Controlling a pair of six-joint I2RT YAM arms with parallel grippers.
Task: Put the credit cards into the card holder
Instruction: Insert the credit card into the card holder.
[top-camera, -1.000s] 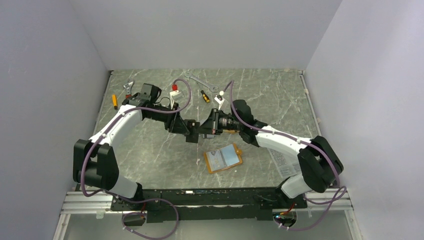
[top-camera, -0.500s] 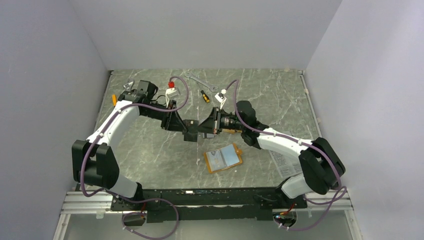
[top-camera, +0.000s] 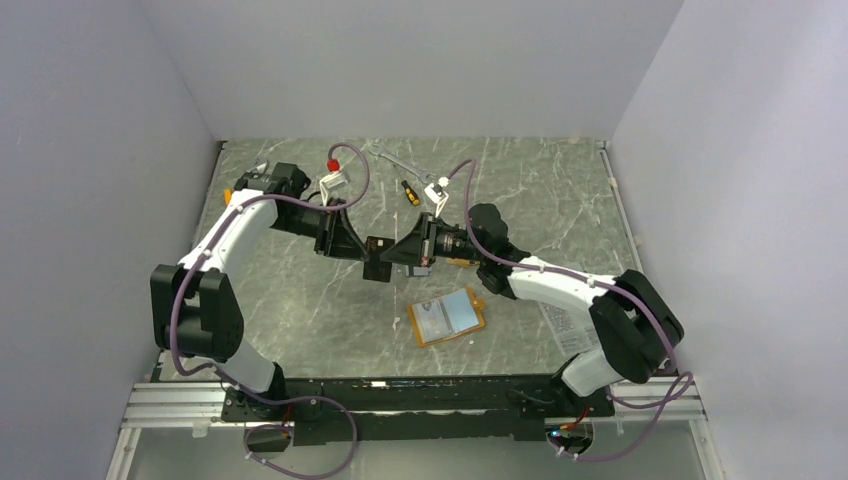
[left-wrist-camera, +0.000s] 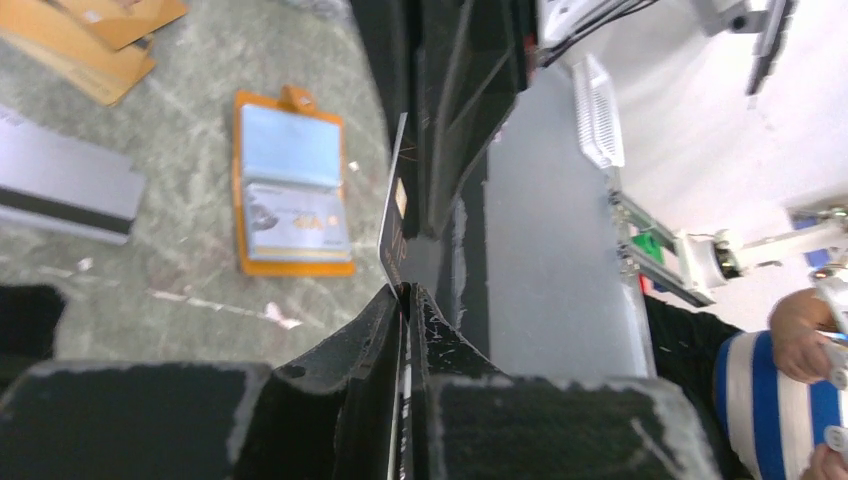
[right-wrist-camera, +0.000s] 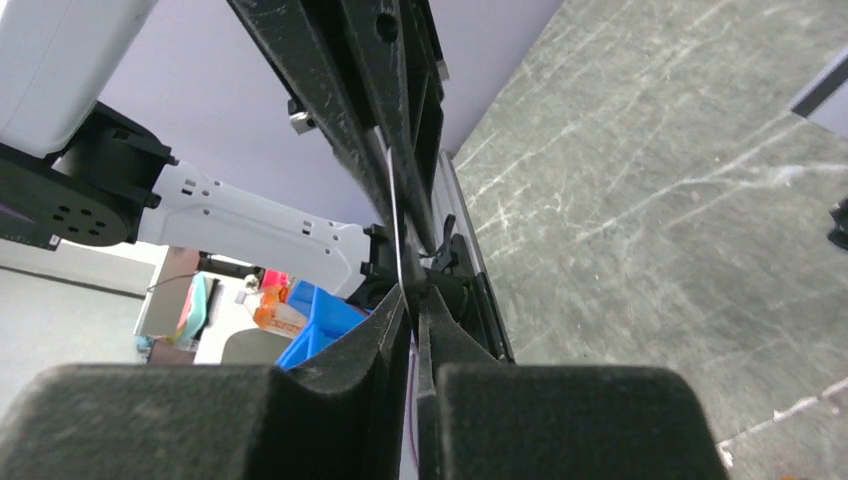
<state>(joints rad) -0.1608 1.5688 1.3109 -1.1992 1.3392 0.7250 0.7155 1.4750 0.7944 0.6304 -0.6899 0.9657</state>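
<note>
Meeting tip to tip above the middle of the table, the left gripper (left-wrist-camera: 405, 300) and right gripper (right-wrist-camera: 412, 300) both pinch one credit card (left-wrist-camera: 393, 225), held edge-on between them, each pair of fingers pressed together on the thin plastic. Nearer and slightly right, the card holder (top-camera: 447, 316) lies open and flat. On its far side rest a silver-grey card (left-wrist-camera: 60, 185) and orange-tan cards (left-wrist-camera: 90, 40)

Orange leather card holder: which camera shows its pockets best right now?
Left wrist: the orange leather card holder lies open and large, its pockets facing the camera. Top external shows it small but whole. Right wrist does not show it.
</note>
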